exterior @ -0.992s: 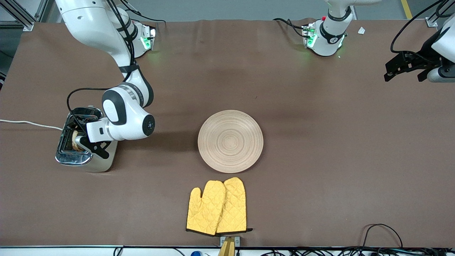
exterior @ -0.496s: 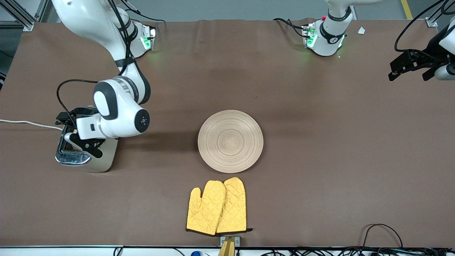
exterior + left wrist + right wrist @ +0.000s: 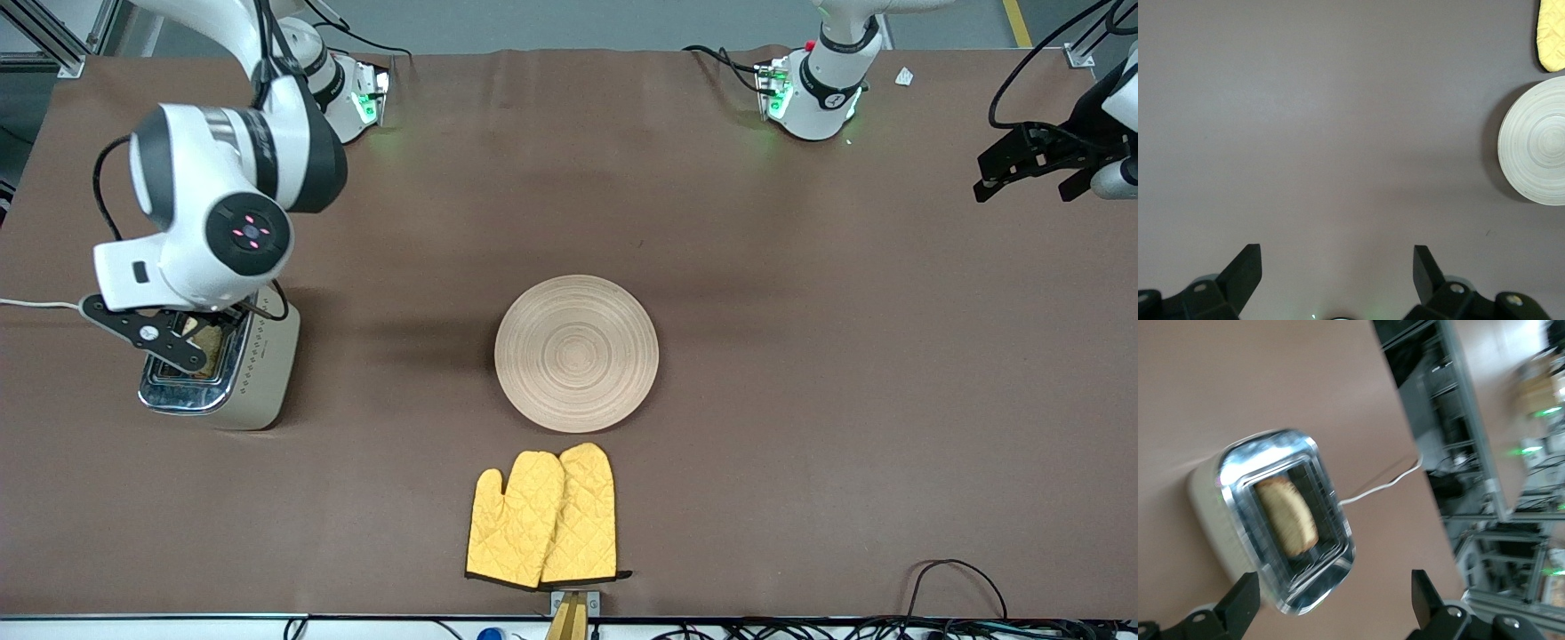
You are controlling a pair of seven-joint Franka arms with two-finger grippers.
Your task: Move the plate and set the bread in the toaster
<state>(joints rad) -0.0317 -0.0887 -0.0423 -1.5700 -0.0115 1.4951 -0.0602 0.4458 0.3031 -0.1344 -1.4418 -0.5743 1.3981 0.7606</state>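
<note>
The toaster (image 3: 240, 382) stands at the right arm's end of the table, and its chrome top (image 3: 1281, 527) shows in the right wrist view. The bread (image 3: 1286, 517) stands upright in one slot, its top edge (image 3: 206, 342) showing. My right gripper (image 3: 1335, 597) hangs open above the toaster (image 3: 1205, 493), holding nothing; from the front the right gripper (image 3: 156, 338) covers part of the slots. The pale wooden plate (image 3: 576, 353) lies bare at mid-table, and the plate (image 3: 1537, 150) shows at one edge of the left wrist view. My left gripper (image 3: 1022, 188) waits open over the left arm's end; the left gripper (image 3: 1337, 267) is empty.
Two yellow oven mitts (image 3: 542, 516) lie nearer to the front camera than the plate; one mitt tip (image 3: 1551, 33) shows in the left wrist view. The toaster's white cord (image 3: 53, 305) runs off the table's end. Cables (image 3: 960, 578) loop at the front edge.
My right gripper has opened, let go of the bread in the toaster slot and risen above the toaster. The left gripper has drifted slightly toward its end of the table.
</note>
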